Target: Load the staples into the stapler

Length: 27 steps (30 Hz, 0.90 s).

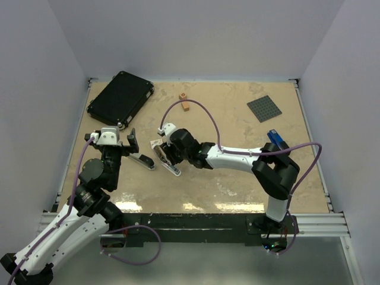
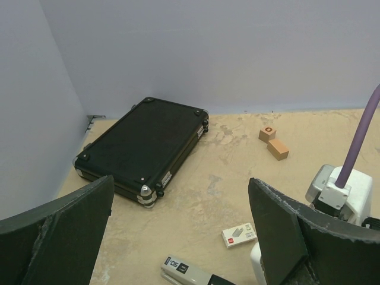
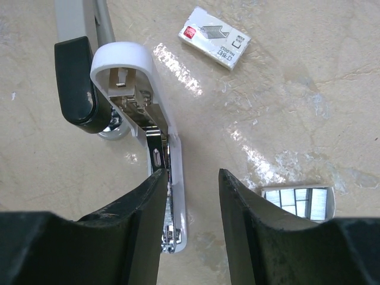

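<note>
Right gripper [image 3: 193,178] was partly open, a narrow gap between the jaws, nothing pinched. It sat low over the stapler [image 3: 159,148], which lay opened out on the table [image 1: 237,178]. The white cap was flipped up ahead of the fingers and the black part was off to the left of the cap. The silver rail ran back under the left finger [image 3: 133,225] and showed in the gap right against that finger. Can't tell if the finger touched it.

The staples [image 3: 297,202], a small grey strip, lay flat on the table just right of the right finger [image 3: 255,225], apart from the stapler. A white staple box [image 3: 214,37] lay ahead and to the right, past the fingertips.

Left gripper [image 2: 181,184] was wide open and empty, raised off the table. One end of the stapler [image 2: 187,273] lay below and between its fingers. The staple box [image 2: 239,234] was just ahead, toward its right finger. A black case [image 2: 142,145] was well ahead on the left, and two orange blocks [image 2: 273,142] were well ahead on the right.

In the top view, a grey plate [image 1: 264,108] and a blue stapler [image 1: 275,138] lay well behind the right gripper [image 1: 161,155], near its arm's elbow.
</note>
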Tool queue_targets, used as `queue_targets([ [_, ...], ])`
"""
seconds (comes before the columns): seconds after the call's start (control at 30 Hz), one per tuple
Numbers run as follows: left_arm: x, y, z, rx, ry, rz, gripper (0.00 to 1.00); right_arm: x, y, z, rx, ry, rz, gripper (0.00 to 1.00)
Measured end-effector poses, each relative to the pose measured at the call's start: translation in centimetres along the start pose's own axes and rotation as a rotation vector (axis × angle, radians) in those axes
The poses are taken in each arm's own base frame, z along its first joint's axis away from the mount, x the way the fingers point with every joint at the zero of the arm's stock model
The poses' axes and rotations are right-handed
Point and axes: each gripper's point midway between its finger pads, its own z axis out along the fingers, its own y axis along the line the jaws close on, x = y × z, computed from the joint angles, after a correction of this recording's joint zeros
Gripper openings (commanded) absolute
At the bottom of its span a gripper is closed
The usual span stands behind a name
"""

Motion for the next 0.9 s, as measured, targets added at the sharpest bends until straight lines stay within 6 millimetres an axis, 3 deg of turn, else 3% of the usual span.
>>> queue_targets([
  [0.33,0.0,0.0,0.0,0.000,0.000,0.000,1.00,2.2,0.1,1.6,-0.007,0.061,-0.016,0.44],
  [0.9,0.0,0.0,0.0,0.001,0.001,0.001,1.00,3.1,0.5,1.6,-0.038,0.084,-0.021,0.44],
])
